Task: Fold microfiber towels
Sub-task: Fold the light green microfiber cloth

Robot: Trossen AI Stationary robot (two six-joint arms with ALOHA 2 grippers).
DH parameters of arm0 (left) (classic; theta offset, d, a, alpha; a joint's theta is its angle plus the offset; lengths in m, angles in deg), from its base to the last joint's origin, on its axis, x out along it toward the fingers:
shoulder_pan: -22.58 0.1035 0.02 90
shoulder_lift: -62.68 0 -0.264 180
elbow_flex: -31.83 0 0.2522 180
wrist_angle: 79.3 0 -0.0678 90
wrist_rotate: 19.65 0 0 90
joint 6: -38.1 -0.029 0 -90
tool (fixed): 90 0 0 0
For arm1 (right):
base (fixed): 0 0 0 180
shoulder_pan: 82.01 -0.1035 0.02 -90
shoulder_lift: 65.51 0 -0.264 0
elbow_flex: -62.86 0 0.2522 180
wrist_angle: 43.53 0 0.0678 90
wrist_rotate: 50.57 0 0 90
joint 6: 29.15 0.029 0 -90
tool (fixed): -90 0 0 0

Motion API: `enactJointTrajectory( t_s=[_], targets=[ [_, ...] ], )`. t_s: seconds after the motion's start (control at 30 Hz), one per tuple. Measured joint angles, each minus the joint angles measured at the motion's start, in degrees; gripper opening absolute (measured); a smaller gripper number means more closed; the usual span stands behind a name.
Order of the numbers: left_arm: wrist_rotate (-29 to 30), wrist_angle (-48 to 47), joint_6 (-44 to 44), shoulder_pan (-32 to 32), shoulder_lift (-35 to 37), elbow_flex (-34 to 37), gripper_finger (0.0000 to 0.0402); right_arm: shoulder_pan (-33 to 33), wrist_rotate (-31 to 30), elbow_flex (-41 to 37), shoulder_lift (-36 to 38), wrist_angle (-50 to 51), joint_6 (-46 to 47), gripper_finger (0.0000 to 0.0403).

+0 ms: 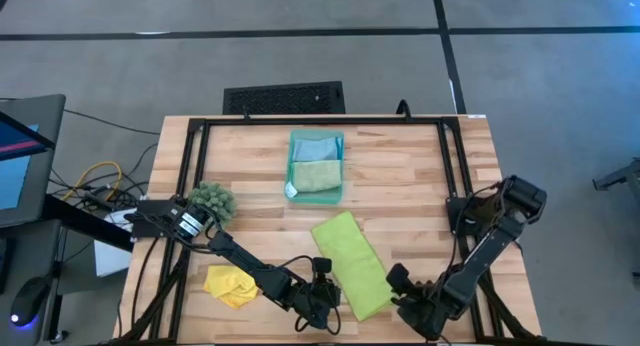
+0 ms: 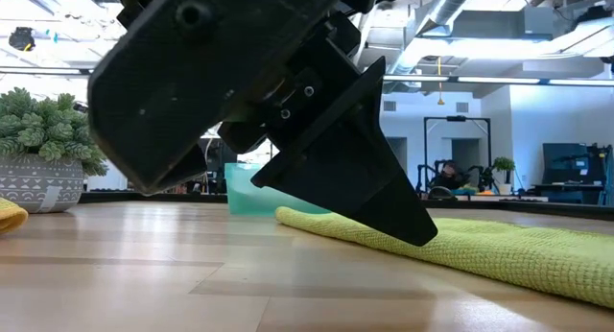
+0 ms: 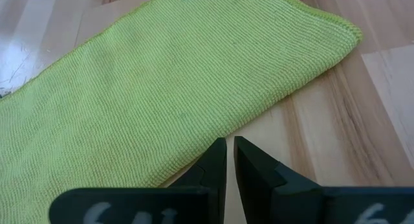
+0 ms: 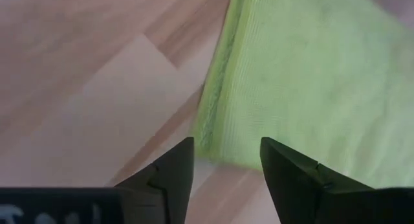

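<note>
Lime towel (image 1: 352, 264) lies folded once into a long strip in the lower middle of the high view, its long axis running diagonally from upper left to lower right. It rests flat on the table (image 1: 420, 176), between the two grippers. The left gripper (image 1: 322, 298) sits just beside the strip's lower left edge with its fingers pressed together and nothing between them; its wrist view shows the closed tips (image 3: 228, 160) at the cloth's long edge, near one end. The right gripper (image 1: 408, 298) is just off the strip's lower right end, fingers spread and empty; its wrist view shows the towel's (image 4: 310, 75) short end lying ahead of the open gap. Both grippers are about equally near, each at the lower end of the strip, so the next fold probably means taking that end and carrying it along the long axis toward the upper left end.

Yellow towel (image 1: 230, 284) lies crumpled at the lower left, apart from the left arm's tip. Two folded towels, blue (image 1: 315, 146) and sage (image 1: 318, 174), lie in the teal tray (image 1: 341, 196) at upper centre. A spiky plant (image 1: 212, 198) stands to the left of the tray.
</note>
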Motion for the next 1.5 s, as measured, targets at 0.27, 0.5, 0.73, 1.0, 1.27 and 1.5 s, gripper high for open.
enactJointTrajectory(
  t_s=[0.27,0.5,0.73,1.0,1.27,1.5],
  targets=[
    [0.00,0.06,0.00,0.01,0.00,0.00,0.0022,-0.36,-4.38,0.24,-4.16,-2.27,-0.96,0.0187],
    [0.00,0.02,0.00,0.02,0.00,0.00,0.0022,-0.04,-5.57,1.73,-3.04,1.35,0.49,0.0138],
    [0.00,0.02,0.00,0.02,0.00,0.00,0.0022,-0.04,-5.38,3.02,-3.04,5.02,0.53,0.0097],
    [1.51,-2.79,1.75,0.02,0.00,0.00,0.0022,0.21,-2.35,3.93,-3.04,1.33,8.12,0.0094],
    [9.57,-10.68,8.55,0.09,0.00,0.02,0.0022,3.01,1.70,4.06,-3.41,-6.09,9.53,0.0174],
    [10.99,-12.70,10.25,0.13,0.00,0.02,0.0022,2.11,2.04,5.93,-3.40,-0.44,4.78,0.0199]
  ],
)
